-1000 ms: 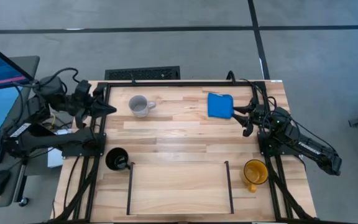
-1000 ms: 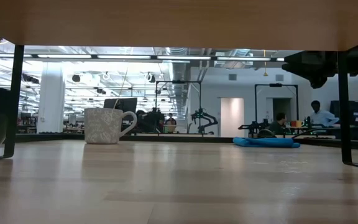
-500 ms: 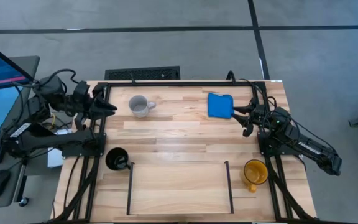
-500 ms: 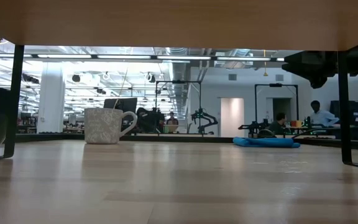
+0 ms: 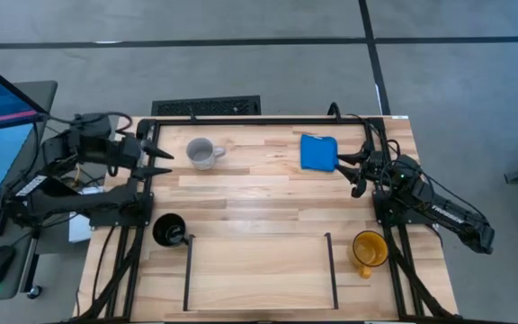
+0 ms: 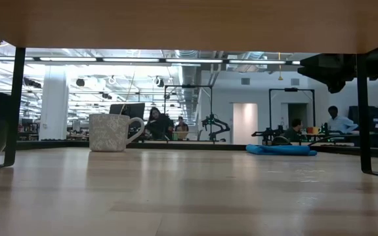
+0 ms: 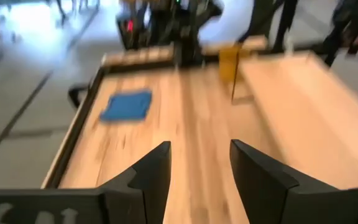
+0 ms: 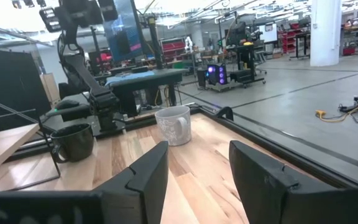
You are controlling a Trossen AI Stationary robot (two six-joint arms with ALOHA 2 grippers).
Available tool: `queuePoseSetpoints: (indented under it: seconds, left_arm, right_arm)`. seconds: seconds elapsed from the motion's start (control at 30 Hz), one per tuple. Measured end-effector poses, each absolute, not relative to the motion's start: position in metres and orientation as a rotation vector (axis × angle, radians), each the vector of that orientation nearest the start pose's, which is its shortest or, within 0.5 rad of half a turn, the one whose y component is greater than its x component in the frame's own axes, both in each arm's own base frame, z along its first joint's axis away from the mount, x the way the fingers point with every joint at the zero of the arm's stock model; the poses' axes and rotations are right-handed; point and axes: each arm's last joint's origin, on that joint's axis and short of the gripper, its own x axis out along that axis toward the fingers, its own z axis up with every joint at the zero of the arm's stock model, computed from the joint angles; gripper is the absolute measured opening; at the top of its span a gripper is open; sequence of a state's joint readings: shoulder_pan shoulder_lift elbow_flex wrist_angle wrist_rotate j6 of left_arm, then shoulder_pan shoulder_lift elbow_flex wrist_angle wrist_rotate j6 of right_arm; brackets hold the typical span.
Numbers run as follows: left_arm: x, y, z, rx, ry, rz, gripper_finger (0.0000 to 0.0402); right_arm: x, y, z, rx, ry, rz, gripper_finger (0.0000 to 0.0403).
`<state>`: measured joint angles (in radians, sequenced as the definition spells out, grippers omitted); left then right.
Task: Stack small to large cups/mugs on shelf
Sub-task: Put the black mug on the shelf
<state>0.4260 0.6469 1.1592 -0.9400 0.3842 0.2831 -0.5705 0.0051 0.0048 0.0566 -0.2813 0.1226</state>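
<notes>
The shelf at the near edge of the desk holds nothing, so all the stacking is left: the black mug and the yellow mug stand just outside its bars. Farther back, the grey-white mug stands near the left pincer, whose jaws are apart and empty; the right pincer waits beside the blue cloth, also parted, gripping nothing.
</notes>
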Motion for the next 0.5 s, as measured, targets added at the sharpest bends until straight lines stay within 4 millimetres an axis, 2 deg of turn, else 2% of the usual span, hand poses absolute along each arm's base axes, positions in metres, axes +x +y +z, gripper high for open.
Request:
queuePoseSetpoints:
  seconds: [0.17, 0.33, 0.5]
  left_arm:
    - [0.078, 0.023, 0.4, 0.133, 0.558, -0.012, 0.0158]
    - [0.091, 0.02, 0.407, 0.129, 0.641, -0.101, 0.0158]
    - [0.105, 0.015, 0.397, 0.058, 0.928, -0.16, 0.0158]
  right_arm:
    - [0.086, -0.045, 0.17, 0.098, -0.069, -0.285, 0.0193]
    - [0.086, -0.045, 0.17, 0.098, -0.069, -0.285, 0.0192]
    - [0.086, -0.045, 0.17, 0.099, -0.069, -0.285, 0.0192]
